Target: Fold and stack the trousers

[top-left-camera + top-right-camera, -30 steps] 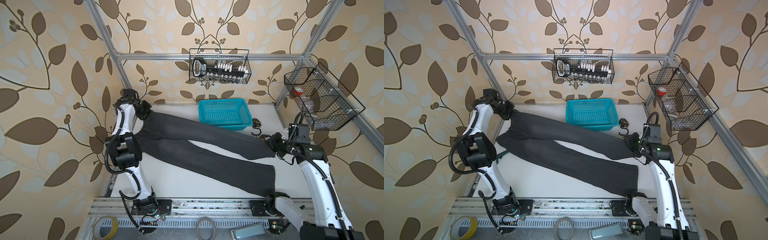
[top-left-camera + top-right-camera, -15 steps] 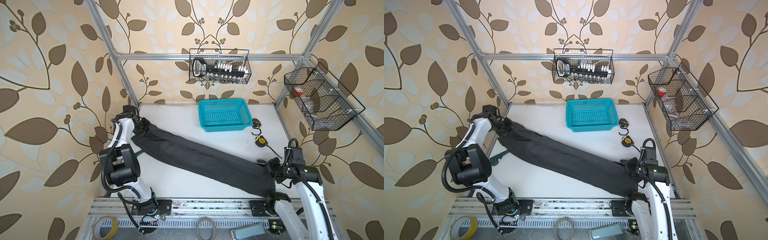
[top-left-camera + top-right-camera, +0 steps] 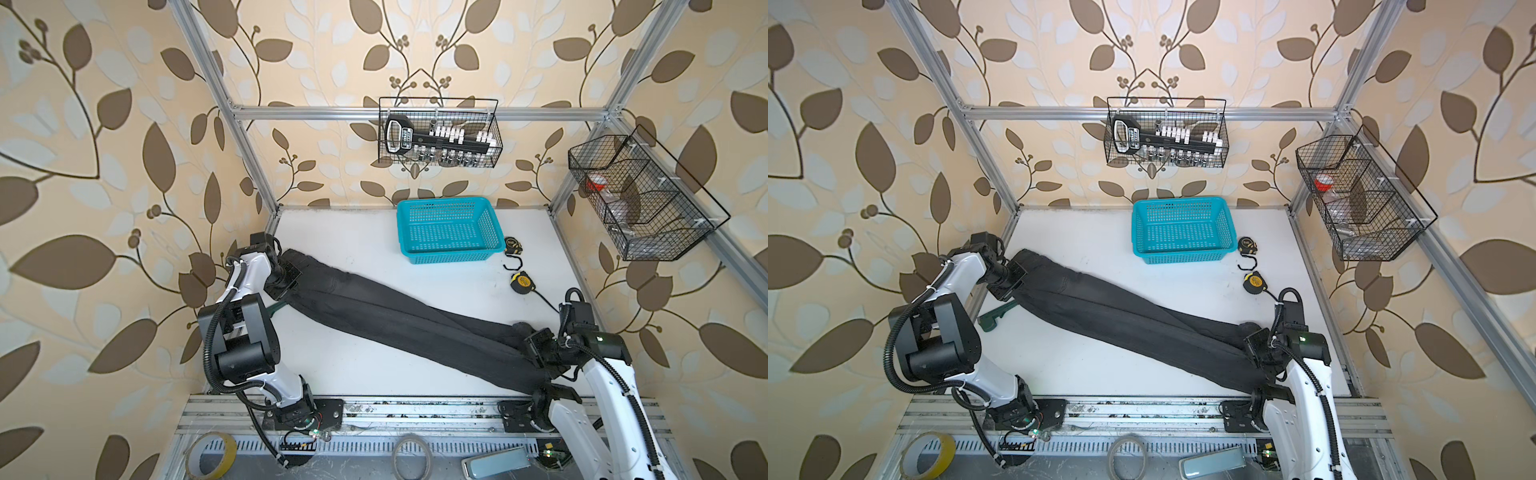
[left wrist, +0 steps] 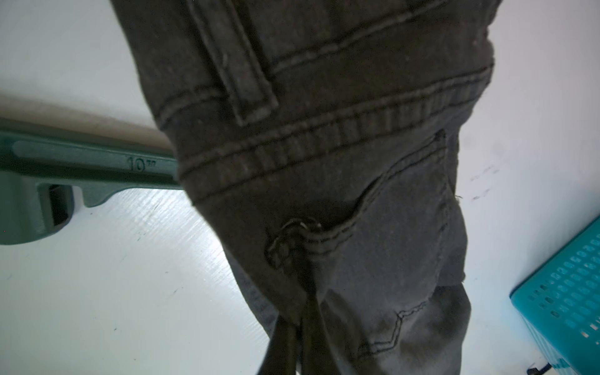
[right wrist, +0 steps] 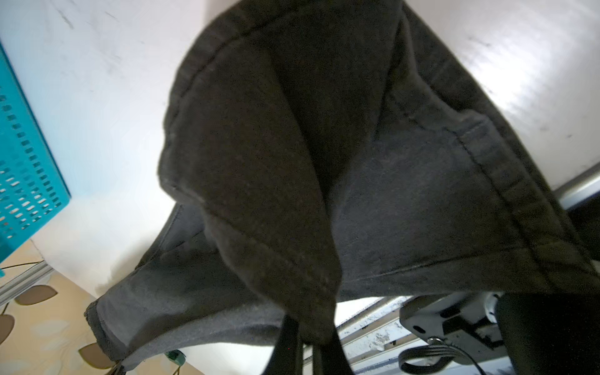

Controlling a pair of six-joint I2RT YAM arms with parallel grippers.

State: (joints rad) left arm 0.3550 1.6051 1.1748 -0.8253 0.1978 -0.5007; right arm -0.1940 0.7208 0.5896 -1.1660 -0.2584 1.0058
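Trousers [image 3: 407,328]: dark, folded lengthwise, one leg on the other, across the white tabletop [image 3: 353,365].
Long axis: diagonal, from far left to near right.
Waist end: at the left, raised.
Hem end: at the right, raised.
Left tool [image 3: 291,276]: jaws together, clamped on the seat by the back pocket.
Right tool [image 3: 536,347]: jaws together, clamped on the upper leg's hem.
Turquoise basket [image 3: 449,232]: apart from the cloth, on the far side.
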